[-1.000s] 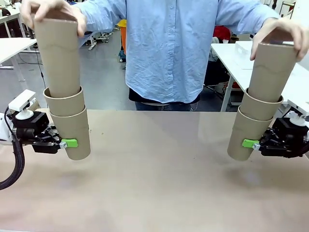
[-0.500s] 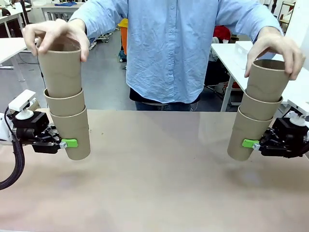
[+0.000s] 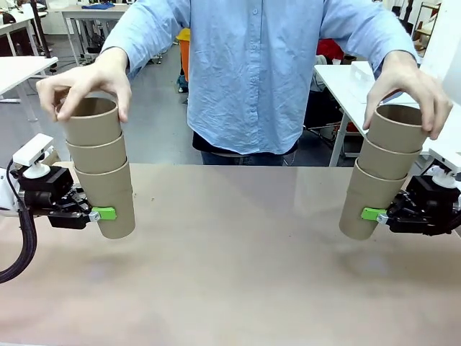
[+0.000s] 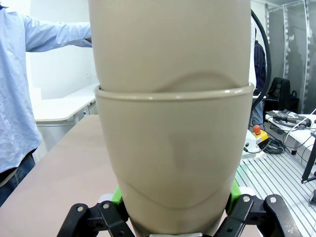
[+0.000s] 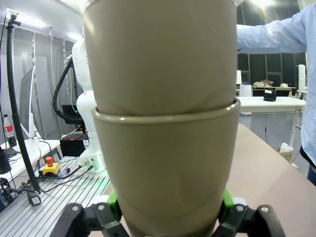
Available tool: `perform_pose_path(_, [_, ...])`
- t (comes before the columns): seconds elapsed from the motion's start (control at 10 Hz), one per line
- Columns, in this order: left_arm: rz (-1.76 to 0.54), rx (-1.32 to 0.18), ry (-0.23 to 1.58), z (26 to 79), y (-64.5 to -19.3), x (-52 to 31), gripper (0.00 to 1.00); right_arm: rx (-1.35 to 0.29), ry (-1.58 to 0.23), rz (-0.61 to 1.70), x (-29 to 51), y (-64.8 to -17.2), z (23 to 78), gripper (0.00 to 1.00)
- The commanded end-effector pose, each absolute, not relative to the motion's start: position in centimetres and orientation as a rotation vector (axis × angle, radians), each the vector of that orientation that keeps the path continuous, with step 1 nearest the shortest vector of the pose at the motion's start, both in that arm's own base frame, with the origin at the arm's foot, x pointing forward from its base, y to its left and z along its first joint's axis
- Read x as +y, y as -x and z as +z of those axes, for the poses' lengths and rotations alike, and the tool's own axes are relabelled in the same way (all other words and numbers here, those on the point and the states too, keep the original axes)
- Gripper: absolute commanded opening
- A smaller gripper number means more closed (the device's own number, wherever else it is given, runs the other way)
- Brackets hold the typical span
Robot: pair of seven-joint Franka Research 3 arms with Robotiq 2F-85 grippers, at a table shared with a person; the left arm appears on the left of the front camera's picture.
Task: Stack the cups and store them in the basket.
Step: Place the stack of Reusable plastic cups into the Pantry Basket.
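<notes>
The left gripper (image 3: 109,213) pinches the bottom cup of a three-cup stack (image 3: 99,169), held upright over the table's (image 3: 238,281) left side. The right gripper (image 3: 369,214) clamps the bottom cup of a second stack (image 3: 382,176) (this one leaning a little) at the right side. One hand (image 3: 85,81) of the person across the table grips the left stack's top cup, the other hand (image 3: 407,83) the right's

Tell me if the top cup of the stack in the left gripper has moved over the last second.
Yes. The top cup has sunk deeper into the cup below, nearer the table top, under the person's hand.
</notes>
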State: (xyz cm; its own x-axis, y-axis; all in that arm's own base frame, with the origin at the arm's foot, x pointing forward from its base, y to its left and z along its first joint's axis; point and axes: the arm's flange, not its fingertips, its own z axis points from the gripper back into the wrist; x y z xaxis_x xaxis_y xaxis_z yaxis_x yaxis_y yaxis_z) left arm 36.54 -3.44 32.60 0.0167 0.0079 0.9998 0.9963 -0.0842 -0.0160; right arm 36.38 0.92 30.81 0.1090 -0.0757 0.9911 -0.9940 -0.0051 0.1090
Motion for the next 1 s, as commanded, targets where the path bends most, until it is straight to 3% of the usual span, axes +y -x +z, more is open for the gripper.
perform_pose_path(0.0, [-1.253,-1.167,1.290,33.01,-36.46,-3.39,0.84,-1.183,-1.320,1.092,0.90,-36.36,31.24,0.85])
perform_pose_path(0.9, [-1.253,-1.167,1.290,33.01,-36.46,-3.39,0.84,-1.183,-1.320,1.092,0.90,-36.36,31.24,0.85])
